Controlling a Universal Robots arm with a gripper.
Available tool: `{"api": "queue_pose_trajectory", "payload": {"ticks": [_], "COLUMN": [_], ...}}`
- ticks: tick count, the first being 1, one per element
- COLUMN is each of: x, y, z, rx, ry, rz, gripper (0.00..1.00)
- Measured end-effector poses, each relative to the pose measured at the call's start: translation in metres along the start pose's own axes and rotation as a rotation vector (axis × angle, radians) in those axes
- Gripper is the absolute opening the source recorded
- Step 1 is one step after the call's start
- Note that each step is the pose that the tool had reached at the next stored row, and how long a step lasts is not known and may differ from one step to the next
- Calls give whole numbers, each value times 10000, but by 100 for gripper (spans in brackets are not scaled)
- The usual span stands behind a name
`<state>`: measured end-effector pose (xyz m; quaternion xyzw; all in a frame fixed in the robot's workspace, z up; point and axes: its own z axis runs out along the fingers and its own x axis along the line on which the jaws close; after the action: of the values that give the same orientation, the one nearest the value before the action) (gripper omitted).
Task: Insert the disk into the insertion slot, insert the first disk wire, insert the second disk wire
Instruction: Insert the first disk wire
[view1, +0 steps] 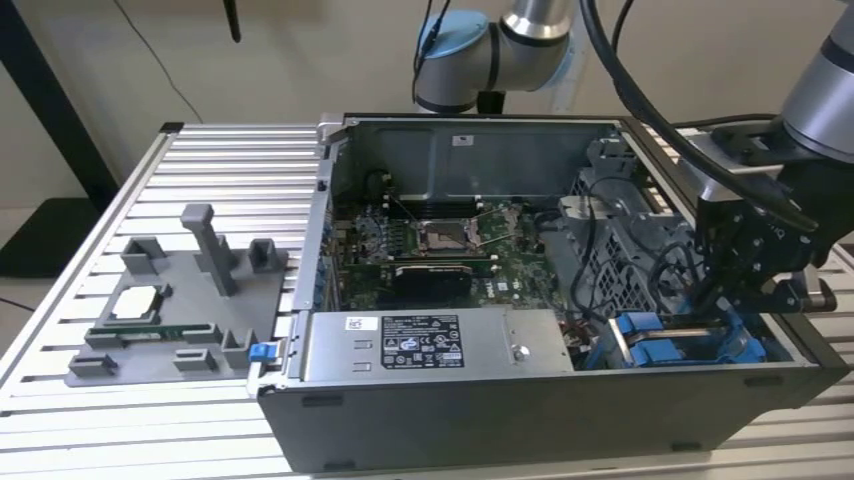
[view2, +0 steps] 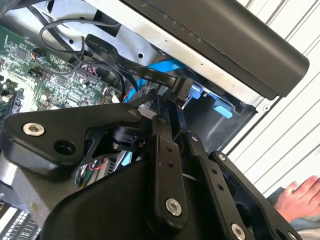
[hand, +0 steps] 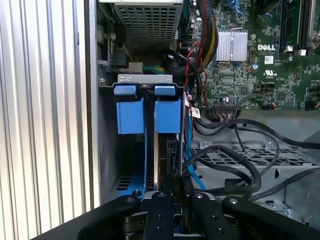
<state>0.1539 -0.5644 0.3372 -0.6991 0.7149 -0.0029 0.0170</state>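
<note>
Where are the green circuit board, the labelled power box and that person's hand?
green circuit board (view1: 427, 237): exterior view, central socket.
labelled power box (view1: 420, 342): exterior view, its label.
person's hand (view2: 300, 196): second wrist view, its middle.

Bright blue carrier fronts (hand: 131, 114) against the dull grey case (view1: 534, 400) — the motherboard (view1: 427, 250) green, the gripper (hand: 175, 192) black, the table (view1: 214, 170) ribbed silver, the power supply's label (view1: 419, 341) black with white print.

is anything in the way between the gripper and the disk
Nothing visible does. The gripper, holding a black wire connector, sits at the disk's blue carrier; loose black cables lie beside it, not between.
</note>
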Motion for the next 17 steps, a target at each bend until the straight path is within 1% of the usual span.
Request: {"api": "queue_pose_trajectory", "payload": {"ticks": [4,5,6,8,10,17], "x": [1,0,1,1,0,-5], "y": [1,1,1,1,0,-6], "z": [24,32,37,35,2,-244], "rx": [0,-1,-1,0,-1,-1], "ry": [9,-6,-11,-4,-11,-25], "rz": [1,1,2,1,2,2], "gripper": [0,0,100,100,100,100]}}
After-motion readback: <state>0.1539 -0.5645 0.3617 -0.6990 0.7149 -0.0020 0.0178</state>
